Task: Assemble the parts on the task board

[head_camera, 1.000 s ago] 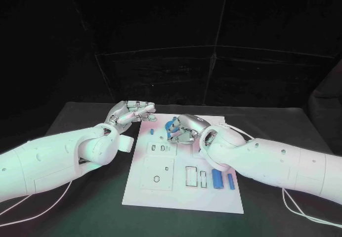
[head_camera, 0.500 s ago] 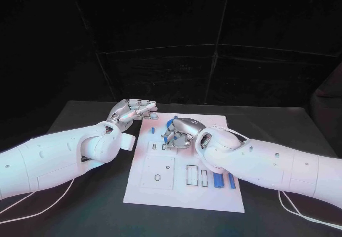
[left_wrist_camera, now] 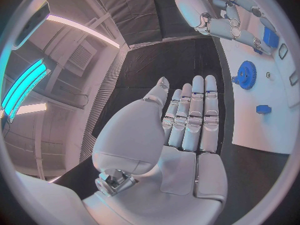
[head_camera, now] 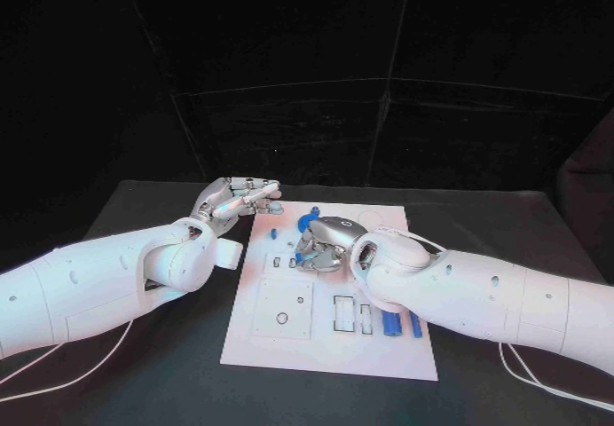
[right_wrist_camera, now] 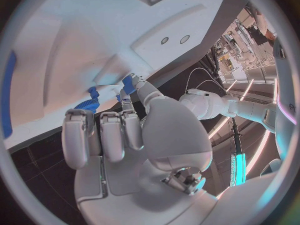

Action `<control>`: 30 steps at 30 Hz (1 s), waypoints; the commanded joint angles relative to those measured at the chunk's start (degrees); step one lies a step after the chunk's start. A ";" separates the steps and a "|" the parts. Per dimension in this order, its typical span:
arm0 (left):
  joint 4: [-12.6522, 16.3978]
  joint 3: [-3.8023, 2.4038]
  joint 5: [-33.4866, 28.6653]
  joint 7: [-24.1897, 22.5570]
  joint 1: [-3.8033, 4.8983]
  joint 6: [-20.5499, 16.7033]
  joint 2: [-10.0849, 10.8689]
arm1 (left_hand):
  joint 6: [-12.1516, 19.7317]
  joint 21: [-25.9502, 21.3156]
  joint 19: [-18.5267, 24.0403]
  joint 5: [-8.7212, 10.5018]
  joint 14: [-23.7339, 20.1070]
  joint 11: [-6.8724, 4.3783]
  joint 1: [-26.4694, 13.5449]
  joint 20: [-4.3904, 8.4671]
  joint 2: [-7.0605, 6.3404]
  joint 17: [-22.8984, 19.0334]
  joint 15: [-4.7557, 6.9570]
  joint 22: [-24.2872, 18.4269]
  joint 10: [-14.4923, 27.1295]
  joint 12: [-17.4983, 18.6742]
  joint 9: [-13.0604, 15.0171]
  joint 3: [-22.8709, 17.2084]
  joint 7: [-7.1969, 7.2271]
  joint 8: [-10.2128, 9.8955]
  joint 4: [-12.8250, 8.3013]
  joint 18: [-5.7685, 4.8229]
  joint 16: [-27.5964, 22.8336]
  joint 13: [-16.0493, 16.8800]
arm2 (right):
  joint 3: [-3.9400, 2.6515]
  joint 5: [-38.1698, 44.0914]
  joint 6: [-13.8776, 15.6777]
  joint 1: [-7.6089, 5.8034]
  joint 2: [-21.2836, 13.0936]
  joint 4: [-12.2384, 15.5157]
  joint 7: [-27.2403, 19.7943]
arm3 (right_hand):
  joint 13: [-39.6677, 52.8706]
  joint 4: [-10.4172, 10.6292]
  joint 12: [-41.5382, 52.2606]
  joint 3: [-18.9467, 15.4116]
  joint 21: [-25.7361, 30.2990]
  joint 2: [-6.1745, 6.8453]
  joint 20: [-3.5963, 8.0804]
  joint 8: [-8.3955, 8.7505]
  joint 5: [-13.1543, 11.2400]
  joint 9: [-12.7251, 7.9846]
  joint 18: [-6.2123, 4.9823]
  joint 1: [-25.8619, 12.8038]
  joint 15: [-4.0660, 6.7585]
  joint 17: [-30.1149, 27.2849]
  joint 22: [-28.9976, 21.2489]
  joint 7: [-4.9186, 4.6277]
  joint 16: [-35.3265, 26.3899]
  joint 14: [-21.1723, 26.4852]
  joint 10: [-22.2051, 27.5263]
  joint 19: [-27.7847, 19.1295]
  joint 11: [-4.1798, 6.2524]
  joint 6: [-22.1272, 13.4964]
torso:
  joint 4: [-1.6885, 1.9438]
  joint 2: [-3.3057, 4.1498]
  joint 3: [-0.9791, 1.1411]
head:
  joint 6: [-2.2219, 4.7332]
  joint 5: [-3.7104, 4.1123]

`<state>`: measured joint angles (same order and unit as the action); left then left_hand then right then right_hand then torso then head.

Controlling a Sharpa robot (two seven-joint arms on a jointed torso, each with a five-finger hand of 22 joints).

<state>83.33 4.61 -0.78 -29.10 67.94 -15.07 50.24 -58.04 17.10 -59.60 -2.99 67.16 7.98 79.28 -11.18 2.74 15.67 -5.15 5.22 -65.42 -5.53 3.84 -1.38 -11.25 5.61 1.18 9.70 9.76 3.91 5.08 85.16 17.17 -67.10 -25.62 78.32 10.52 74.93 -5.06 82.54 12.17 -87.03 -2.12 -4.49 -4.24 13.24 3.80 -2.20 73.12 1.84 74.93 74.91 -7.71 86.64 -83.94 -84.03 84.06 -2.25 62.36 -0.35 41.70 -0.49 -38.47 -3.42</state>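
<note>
We are looking down at the task board (head_camera: 326, 351), the white plate lying in the middle of the black table (head_camera: 512, 213), and we are taking it as our landmark; the right hand (head_camera: 324, 241) is hovering over the board's upper middle, its fingers curling downward, and in the right wrist view a small blue part (right_wrist_camera: 129, 83) is sitting at its fingertips (right_wrist_camera: 125, 106), apparently pinched against the board's surface, though we cannot tell for certain that it is gripped; the blue gear (head_camera: 309, 221) is lying on the board just beyond that hand, toward the board's far edge, and is also showing in the left wrist view (left_wrist_camera: 245, 75); a small blue peg (head_camera: 272, 234) is standing on the board near its left edge, apart from both hands; two long blue bars (head_camera: 390, 320) are lying side by side on the board's lower right, beside the right forearm; the left hand (head_camera: 234, 201) is hanging just off the board's far left corner, fingers stretched out flat together and grasping nothing.
</note>
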 commanded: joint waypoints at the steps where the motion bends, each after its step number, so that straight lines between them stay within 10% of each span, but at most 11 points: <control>1: -0.03 -0.05 -0.19 -0.86 0.11 0.37 -0.11 | -0.41 -0.39 -0.34 0.11 0.38 -0.06 -0.34 -0.06 0.06 0.08 0.11 -0.05 -0.34 0.31 0.00 -0.19 -0.15 -0.28 -0.01 0.77 -0.17 -0.02 | 0.00 1.18 -1.90 -0.05 0.00 -0.09 0.51 | 9.27 0.07 -0.05 0.40 -0.31 0.00 0.30 0.12 0.18 0.04 0.70 -0.47 0.21 7.23 8.45 0.82 0.10 -4.49 -1.68 2.47 0.22 1.06 | 0.02 0.02 -0.01 | -0.17 -0.03; 30: -0.37 -0.05 -0.19 -0.46 0.10 0.43 -0.28 | -0.34 -0.43 -0.32 0.11 0.35 -0.03 -0.53 -0.07 0.01 0.15 0.09 -0.09 -0.27 0.47 -0.03 -0.21 -0.18 -0.41 -0.02 0.76 -0.30 -0.05 | 0.02 2.07 -3.47 0.22 -0.03 -0.46 1.37 | 8.29 0.31 -1.49 1.01 -0.20 2.78 -0.23 0.79 -0.76 -0.19 0.68 -2.69 -0.48 7.09 8.32 -0.27 -0.01 -4.46 -0.72 2.42 -0.68 -2.20 | 0.02 0.01 -0.08 | -0.88 -0.06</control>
<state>82.93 4.61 -0.86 -29.08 67.94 -15.05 50.04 -58.04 16.86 -59.60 -2.99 67.16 7.99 79.28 -11.18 2.73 15.76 -5.14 5.18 -65.42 -5.30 3.83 -1.39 -11.25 5.38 1.18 9.70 9.76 3.91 4.98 86.65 15.03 -66.94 -25.65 77.99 11.18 74.93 -4.64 81.36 13.03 -87.03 0.25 -4.49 -3.69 12.85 3.66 -2.20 70.75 1.85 74.91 74.91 -8.03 86.64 -83.94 -84.03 84.06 -2.67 60.57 -0.30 41.70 -0.55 -39.32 -3.49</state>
